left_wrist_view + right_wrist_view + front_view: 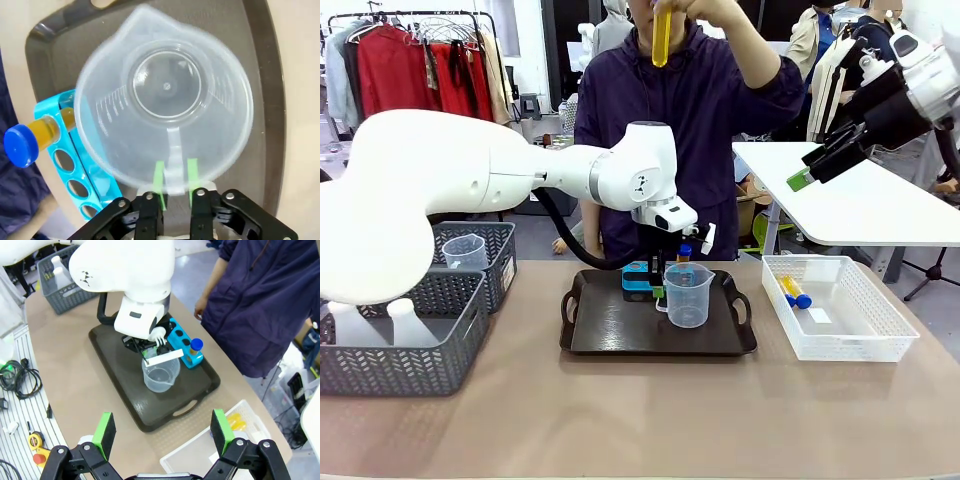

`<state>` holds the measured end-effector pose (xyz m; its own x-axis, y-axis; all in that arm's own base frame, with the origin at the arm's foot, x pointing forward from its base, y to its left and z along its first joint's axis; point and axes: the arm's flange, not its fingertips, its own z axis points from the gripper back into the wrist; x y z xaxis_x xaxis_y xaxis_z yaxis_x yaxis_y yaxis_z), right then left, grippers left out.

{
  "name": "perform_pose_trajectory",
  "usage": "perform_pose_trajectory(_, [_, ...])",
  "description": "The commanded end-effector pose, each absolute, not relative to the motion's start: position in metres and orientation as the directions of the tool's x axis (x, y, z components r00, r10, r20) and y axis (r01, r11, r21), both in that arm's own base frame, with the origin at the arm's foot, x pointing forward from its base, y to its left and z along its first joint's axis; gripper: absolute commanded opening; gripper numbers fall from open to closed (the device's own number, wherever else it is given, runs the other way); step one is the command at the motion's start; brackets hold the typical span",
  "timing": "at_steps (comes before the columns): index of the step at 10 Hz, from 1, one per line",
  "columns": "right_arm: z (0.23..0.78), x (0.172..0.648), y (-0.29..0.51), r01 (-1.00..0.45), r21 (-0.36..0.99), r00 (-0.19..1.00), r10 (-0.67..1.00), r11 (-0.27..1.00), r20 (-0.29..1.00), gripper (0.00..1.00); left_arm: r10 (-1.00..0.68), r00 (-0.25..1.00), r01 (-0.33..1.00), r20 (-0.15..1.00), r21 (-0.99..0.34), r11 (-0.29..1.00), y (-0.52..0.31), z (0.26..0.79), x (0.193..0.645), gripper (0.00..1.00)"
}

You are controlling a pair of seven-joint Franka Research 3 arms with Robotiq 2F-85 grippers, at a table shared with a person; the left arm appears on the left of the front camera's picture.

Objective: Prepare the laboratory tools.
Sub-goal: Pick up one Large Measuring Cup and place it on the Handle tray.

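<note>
A clear measuring beaker [688, 295] [165, 100] [160, 375] stands upright at the middle of the dark tray [620, 335] [120, 375]. My left gripper [663, 290] [175, 172] is shut on its handle, green pads on either side. Behind it a blue rack [638, 278] [75, 165] [182, 342] holds one amber tube with a blue cap [684, 252] [30, 142] [195, 347]. The person holds another amber tube [662, 35] up high. Two more tubes [795, 291] [235, 422] lie in the white lattice basket. My right gripper [810, 172] [165, 432] hangs open, high at the right.
The white lattice basket [880, 335] [200, 450] sits right of the tray. Two grey baskets [420, 365] stand at the left, holding white flasks [410, 320] [60, 272] and a second beaker [466, 250]. Bare tabletop lies in front of the tray.
</note>
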<state>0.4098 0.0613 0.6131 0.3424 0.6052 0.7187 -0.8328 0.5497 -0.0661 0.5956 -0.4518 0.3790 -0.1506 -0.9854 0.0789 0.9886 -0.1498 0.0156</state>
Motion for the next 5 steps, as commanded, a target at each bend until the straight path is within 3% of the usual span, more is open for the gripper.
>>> perform_pose_trajectory(1, [0.613,0.411,0.061,-0.840,-0.062,0.327,0.594,0.539,0.735,1.00,-0.984,-0.170,0.985,0.061,0.025,-0.168,-0.455,0.387,0.599,0.78])
perform_pose_trajectory(2, [0.613,0.411,0.061,-0.840,-0.062,0.327,0.594,0.539,0.735,1.00,-0.983,-0.173,0.985,0.065,0.031,-0.171,-0.456,0.390,0.596,0.97])
perform_pose_trajectory(5, [0.613,0.411,0.061,-0.840,-0.062,0.327,0.594,0.539,0.735,1.00,-0.983,-0.173,0.984,0.067,0.044,-0.171,-0.453,0.399,0.590,1.00])
